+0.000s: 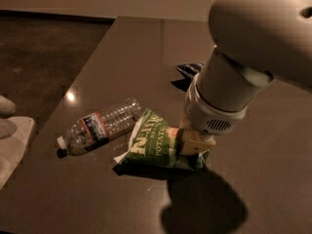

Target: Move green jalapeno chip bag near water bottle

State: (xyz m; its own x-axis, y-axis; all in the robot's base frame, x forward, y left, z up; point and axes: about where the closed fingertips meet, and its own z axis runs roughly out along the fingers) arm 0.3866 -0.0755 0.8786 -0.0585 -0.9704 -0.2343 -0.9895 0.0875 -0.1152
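Observation:
The green jalapeno chip bag (pixel 156 145) is light green with white lettering. It sits tilted on the dark table, its upper left corner touching the water bottle (pixel 100 126). The bottle is clear and ribbed, lies on its side with its white cap to the lower left, and has a blue, white and red label band. My gripper (pixel 194 141) is at the bag's right end, under the big grey wrist, and is opening to release the bag's right edge.
A dark blue and white chip bag (pixel 189 69) lies behind my arm, mostly hidden by it. The dark table (pixel 146 48) has its left edge running diagonally, with floor beyond. A white object (pixel 9 140) stands off the table at far left.

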